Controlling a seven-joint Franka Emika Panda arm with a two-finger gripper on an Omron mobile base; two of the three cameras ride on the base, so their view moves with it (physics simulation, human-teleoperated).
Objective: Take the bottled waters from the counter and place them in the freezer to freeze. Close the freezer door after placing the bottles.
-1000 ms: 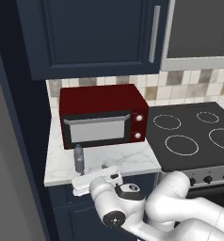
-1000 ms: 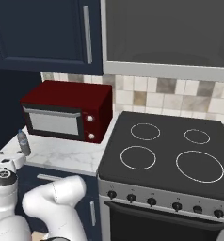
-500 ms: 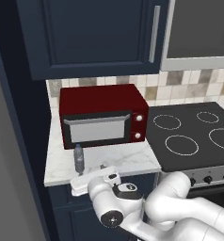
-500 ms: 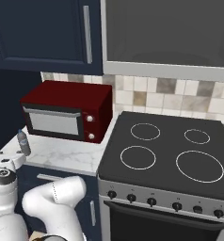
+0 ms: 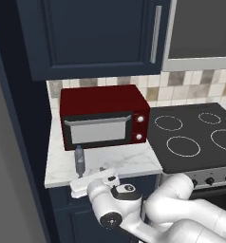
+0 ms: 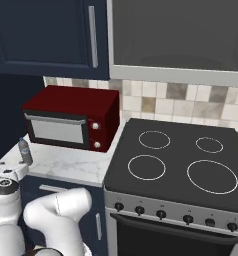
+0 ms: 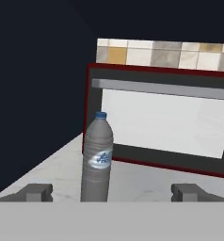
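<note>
At the far left of the left base view a tall flat matte grey panel point(image 5: 5, 156) runs down the picture's edge beside a dark navy upright. Next to it, the white marble-look counter point(image 5: 129, 163) sits over dark navy cabinets, and near its front left edge a small smoky-grey plastic water bottle with a blue cap point(image 5: 79, 161) stands upright, just in front of the lower left corner of the dark red boxy microwave with a pale glass door point(image 5: 103, 116); bottle and microwave are close but whether they touch cannot be told. In the right base view the same bottle point(image 6: 25, 151) stands at the counter's left end point(image 6: 71, 164), left of the microwave point(image 6: 71, 117). The white arm's two-finger gripper point(image 5: 93, 179) hangs at the counter's front edge, just below and in front of the bottle, its jaws spread wide with nothing between them. In the hand view the bottle point(image 7: 97, 157) rises upright between the two dark fingertips point(image 7: 36, 192), nearer the left one, not touched by either, with the microwave's door point(image 7: 165, 122) behind it. Further right, a black glass stovetop with four white ring burners point(image 5: 195, 137) adjoins the counter, with a row of dark knobs point(image 6: 161, 214) along the front of the range. Beige and grey backsplash tiles point(image 6: 191, 102) run behind, under a navy upper cabinet with a silver bar handle point(image 5: 155, 34).
</note>
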